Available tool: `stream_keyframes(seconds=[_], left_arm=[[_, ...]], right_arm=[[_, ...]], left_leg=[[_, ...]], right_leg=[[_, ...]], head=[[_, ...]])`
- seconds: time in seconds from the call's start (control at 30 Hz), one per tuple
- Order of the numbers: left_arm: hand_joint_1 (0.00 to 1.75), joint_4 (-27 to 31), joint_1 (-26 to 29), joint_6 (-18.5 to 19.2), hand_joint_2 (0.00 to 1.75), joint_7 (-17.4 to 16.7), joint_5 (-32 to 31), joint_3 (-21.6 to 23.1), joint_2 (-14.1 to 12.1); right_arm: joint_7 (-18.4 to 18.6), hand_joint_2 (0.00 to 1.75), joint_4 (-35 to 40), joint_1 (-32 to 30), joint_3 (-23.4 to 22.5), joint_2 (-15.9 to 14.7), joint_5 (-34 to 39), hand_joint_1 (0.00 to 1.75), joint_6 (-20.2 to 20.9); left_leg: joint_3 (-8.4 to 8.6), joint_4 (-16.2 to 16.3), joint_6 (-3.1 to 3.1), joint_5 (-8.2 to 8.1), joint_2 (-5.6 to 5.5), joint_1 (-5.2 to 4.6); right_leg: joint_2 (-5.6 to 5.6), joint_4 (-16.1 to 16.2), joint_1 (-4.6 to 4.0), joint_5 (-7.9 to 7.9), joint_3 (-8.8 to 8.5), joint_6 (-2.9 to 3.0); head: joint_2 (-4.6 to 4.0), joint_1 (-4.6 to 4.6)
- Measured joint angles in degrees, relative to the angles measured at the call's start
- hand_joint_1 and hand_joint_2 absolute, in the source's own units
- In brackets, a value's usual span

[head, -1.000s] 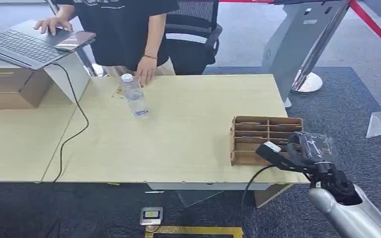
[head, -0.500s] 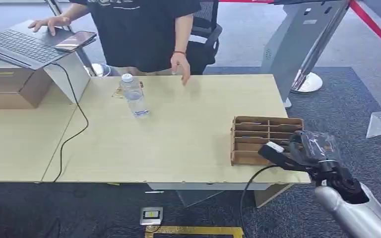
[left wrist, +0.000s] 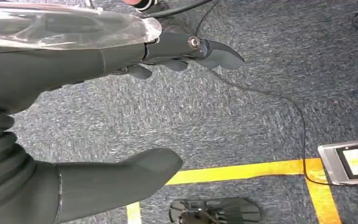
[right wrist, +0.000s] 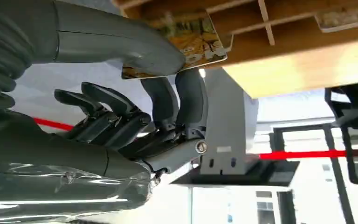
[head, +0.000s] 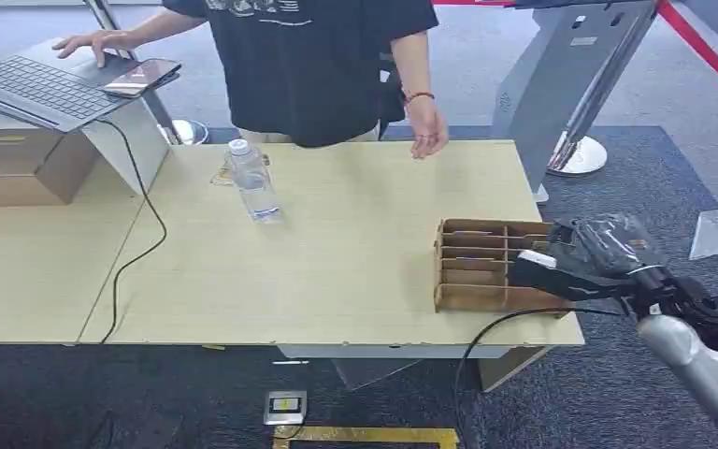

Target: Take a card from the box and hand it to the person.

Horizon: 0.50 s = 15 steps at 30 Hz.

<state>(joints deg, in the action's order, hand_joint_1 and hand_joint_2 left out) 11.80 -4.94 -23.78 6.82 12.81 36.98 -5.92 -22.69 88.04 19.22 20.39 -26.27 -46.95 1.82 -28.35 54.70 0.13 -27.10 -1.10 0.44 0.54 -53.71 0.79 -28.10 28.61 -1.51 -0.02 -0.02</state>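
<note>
— The right hand?
— It pinches a card between thumb and fingers, just at the box near the counter edge, by the robot.
— The left hand?
— Hanging over the carpet, fingers apart, holding nothing.
— The person's hand?
— Over the counter's far edge, well apart from the box.

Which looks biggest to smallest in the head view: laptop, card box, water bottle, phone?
1. Laptop, though partly cut off by the picture edge.
2. Card box.
3. Water bottle.
4. Phone.
</note>
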Motion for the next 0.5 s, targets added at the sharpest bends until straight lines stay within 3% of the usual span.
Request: stream_keyframes(seconds=[0.27, 0.5], left_arm=[[0.00, 0.00, 0.01, -0.02, 1.75, 0.35, 0.39, 0.00, -0.11], [0.00, 0.00, 0.05, -0.02, 1.75, 0.68, 0.59, 0.00, -0.31]], right_arm=[[1.29, 1.75, 1.96, 6.17, 3.25, -4.41, 2.22, 1.75, 3.45], [2.86, 1.75, 4.59, 10.56, 5.35, -7.52, 5.55, 1.75, 4.06]], left_leg=[[-0.01, 0.01, 0.00, 0.00, -0.01, 0.00], [-0.03, 0.00, 0.00, 0.00, -0.01, 0.00]], right_leg=[[0.00, 0.00, 0.00, 0.00, 0.00, 0.00], [-0.01, -0.01, 0.01, 0.00, 0.00, 0.00]], head=[[0.00, 0.00], [0.00, 0.00]])
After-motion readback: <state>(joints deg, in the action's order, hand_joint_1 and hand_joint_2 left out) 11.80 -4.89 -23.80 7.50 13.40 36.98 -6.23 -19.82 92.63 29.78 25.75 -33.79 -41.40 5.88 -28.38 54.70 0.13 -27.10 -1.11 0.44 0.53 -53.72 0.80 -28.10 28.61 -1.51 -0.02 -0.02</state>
